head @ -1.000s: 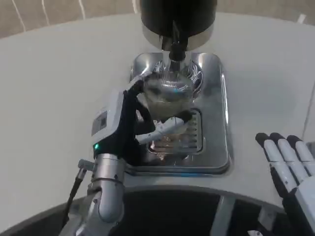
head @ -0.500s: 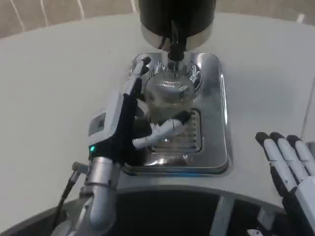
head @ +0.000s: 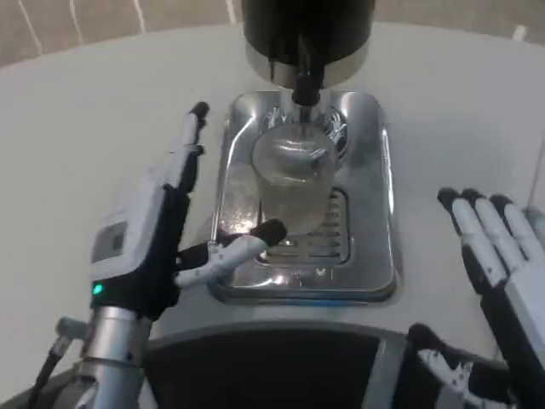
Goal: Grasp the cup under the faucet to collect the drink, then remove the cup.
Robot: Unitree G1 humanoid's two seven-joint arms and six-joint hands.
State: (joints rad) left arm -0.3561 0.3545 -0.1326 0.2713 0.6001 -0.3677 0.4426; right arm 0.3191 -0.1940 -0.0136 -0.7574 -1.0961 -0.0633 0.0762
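Under the black faucet [head: 305, 72], the clear glass cup [head: 292, 183] is standing on the shiny steel drip tray [head: 375, 247], while the left hand [head: 157, 234] and right hand [head: 502, 273] are hovering alongside, fingers spread wide, holding nothing.

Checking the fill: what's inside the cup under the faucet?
The clear cup stands on the metal drip tray below the faucet. A pale liquid seems to be in it; glare hides the level.
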